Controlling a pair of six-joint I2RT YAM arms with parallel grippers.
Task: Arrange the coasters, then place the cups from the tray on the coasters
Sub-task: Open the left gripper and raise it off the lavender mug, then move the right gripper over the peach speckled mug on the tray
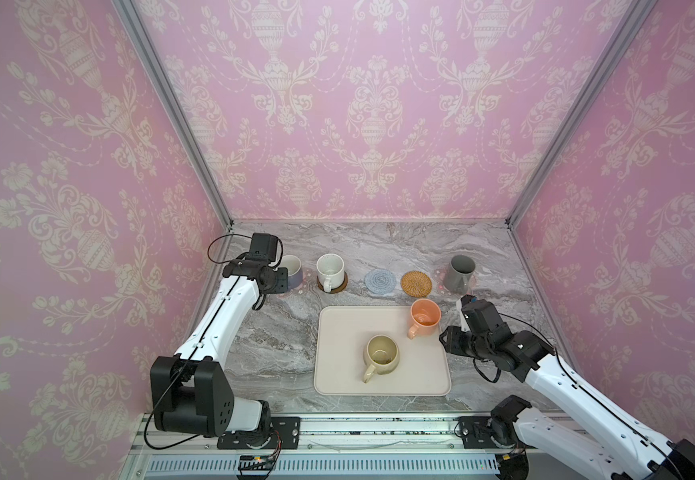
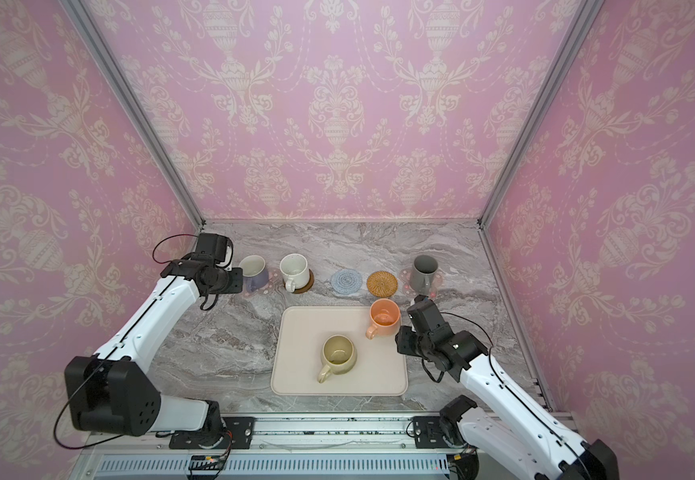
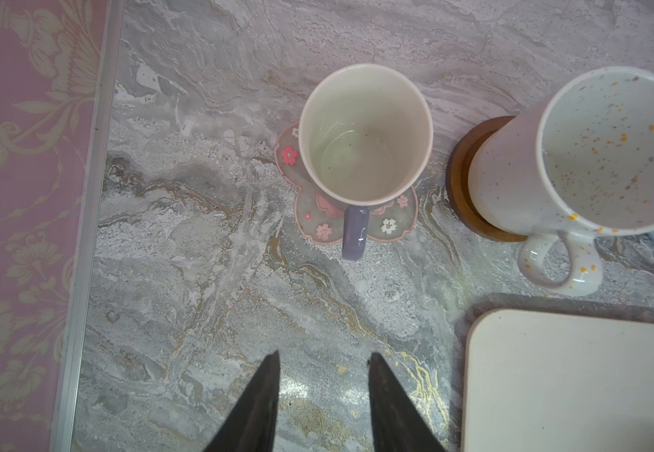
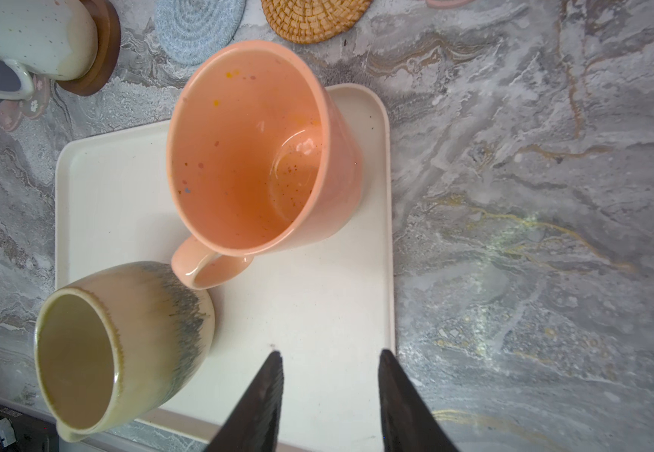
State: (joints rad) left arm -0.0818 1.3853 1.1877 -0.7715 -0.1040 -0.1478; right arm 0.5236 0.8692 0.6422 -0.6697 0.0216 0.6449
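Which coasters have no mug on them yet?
The blue-grey crocheted coaster and the woven rattan coaster, side by side mid-row; the wooden coaster and both pink flower coasters are occupied.

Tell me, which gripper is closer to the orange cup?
Right. The right gripper hovers beside the orange cup at the tray edge; the left gripper is far off, by the lavender cup.

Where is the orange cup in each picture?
Top view: the peach-orange handled mug stands at the far right corner of the flat beige tray.
Top view: the mug stands at the same corner.
Left wrist: not in it.
Right wrist: it fills the middle.
Shared landmark: the tray, whose corner shows even in the left wrist view.
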